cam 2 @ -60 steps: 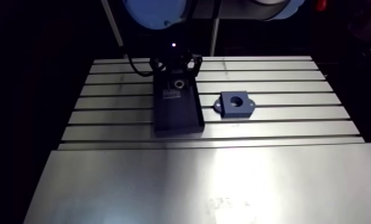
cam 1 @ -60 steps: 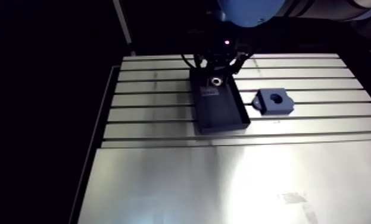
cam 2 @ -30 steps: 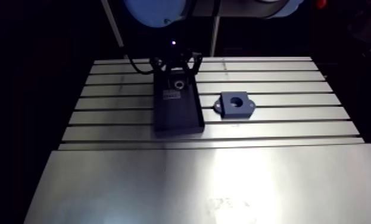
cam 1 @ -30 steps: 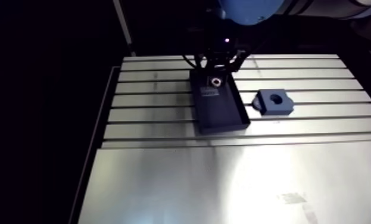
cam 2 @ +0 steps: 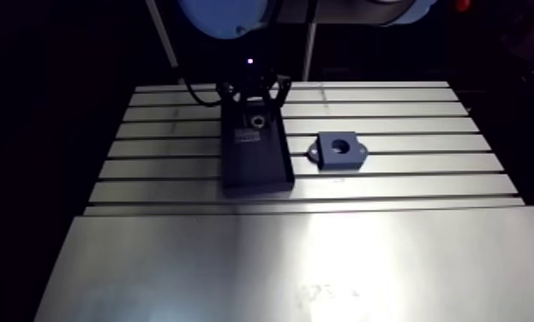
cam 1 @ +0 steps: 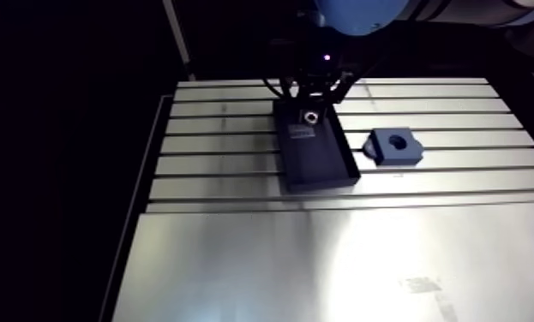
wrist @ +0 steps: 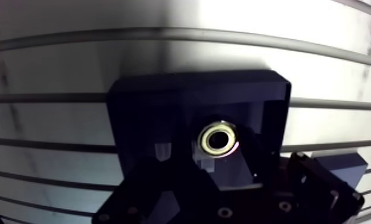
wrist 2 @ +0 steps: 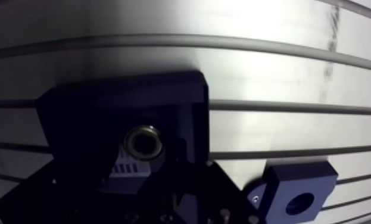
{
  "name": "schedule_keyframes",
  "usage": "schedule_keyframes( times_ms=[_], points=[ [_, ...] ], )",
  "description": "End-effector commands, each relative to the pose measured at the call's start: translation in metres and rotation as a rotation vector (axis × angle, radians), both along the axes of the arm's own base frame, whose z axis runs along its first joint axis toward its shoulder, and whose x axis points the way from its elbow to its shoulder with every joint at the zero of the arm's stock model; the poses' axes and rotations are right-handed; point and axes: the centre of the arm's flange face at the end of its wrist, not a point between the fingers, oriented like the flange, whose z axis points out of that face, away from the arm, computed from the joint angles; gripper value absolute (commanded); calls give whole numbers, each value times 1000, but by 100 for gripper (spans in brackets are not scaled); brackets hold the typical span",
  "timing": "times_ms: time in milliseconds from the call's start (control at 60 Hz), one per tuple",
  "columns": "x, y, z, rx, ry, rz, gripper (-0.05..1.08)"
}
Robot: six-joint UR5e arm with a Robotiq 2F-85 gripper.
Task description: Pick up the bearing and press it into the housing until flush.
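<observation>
1. Hovering over the tray (wrist: 164,95), your gripper (wrist: 229,170) is spread wide and holds nothing.
2. Bearing (wrist: 218,138) lies in the tray, in line between the fingers (wrist: 318,184), not yet grasped.
3. Housing (cam 1: 395,146) sits beside the tray, bore empty.
4. You have grasp, lift, carry and pressing all left to do.

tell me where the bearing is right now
In the arm view the bearing lies inside the dark tray at its far end, right under the gripper; the blue housing sits apart on the table beside the tray.
</observation>
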Motion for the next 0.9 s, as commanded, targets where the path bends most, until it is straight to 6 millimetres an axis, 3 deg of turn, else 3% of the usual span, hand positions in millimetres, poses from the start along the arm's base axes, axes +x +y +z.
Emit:
schedule_keyframes(
  times_ms=[17,900],
  points=[
    [0,0,0,3,1,0,46],
    [2,0,-2,3,-6,0,50]
  ],
)
